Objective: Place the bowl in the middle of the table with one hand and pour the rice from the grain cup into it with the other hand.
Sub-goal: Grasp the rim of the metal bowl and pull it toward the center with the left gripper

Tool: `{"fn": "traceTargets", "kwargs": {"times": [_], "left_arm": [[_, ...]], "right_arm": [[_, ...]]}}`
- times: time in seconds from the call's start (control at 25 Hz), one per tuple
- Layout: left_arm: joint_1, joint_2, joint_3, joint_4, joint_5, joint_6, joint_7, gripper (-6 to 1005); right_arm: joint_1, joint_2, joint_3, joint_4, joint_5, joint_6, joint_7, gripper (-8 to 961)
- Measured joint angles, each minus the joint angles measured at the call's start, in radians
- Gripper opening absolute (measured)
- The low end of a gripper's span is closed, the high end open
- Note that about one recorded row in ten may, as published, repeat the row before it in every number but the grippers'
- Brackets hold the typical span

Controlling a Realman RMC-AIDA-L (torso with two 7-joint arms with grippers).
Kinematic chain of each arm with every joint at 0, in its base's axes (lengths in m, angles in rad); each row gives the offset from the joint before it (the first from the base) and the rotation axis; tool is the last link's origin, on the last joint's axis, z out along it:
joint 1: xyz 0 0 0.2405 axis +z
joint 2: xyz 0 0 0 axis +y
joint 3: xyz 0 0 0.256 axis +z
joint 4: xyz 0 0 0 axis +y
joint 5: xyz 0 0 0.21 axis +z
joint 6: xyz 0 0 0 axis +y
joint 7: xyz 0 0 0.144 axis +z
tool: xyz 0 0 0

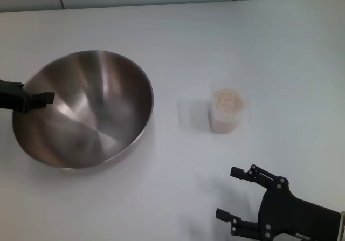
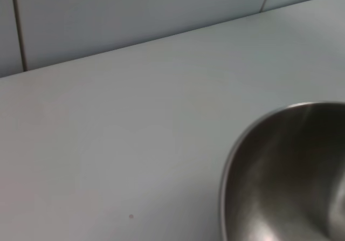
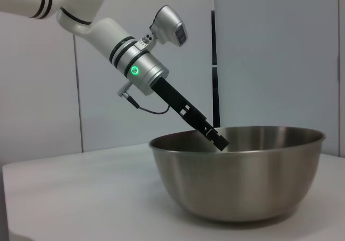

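At about nine o'clock on the table (image 1: pixel 253 41), the left gripper (image 1: pixel 39 98) is seen reaching in from the left edge, its black fingers closing on the left rim of the bowl (image 1: pixel 91 111). In the right wrist view the same gripper (image 3: pixel 215 138) is shown slanting down from a silver wrist with a green light, one finger lying inside the bowl (image 3: pixel 242 171) and over its rim. The bowl is set on the left half of the table, standing flat so that its shiny inside is turned upward; no grains are visible in it. In the left wrist view only a part of the bowl (image 2: pixel 291 176) and the bare table (image 2: pixel 108 133) are shown.

Just right of centre, at roughly three o'clock from the bowl and well apart from it, the grain cup (image 1: pixel 227 111) is stood upright, filled to the top with rice (image 1: pixel 227 100).

At five o'clock, near the lower edge, the right gripper (image 1: pixel 237 193) is held with its two fingers spread wide, gripping nothing, apart from the cup.
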Motion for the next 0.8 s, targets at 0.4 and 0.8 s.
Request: {"fn": "traceTargets", "kwargs": {"times": [0.4, 0.8], "left_arm": [[-0.019, 0.003, -0.008, -0.012, 0.002, 0.003, -0.011, 172], [-0.107, 0.053, -0.022, -0.11, -0.002, 0.039, -0.133, 42]], "right_arm": [[0.0, 0.0, 0.0, 0.0, 0.0, 0.0, 0.0, 833], [0.003, 0.0, -0.002, 0.0, 0.0, 0.0, -0.001, 832]]}}
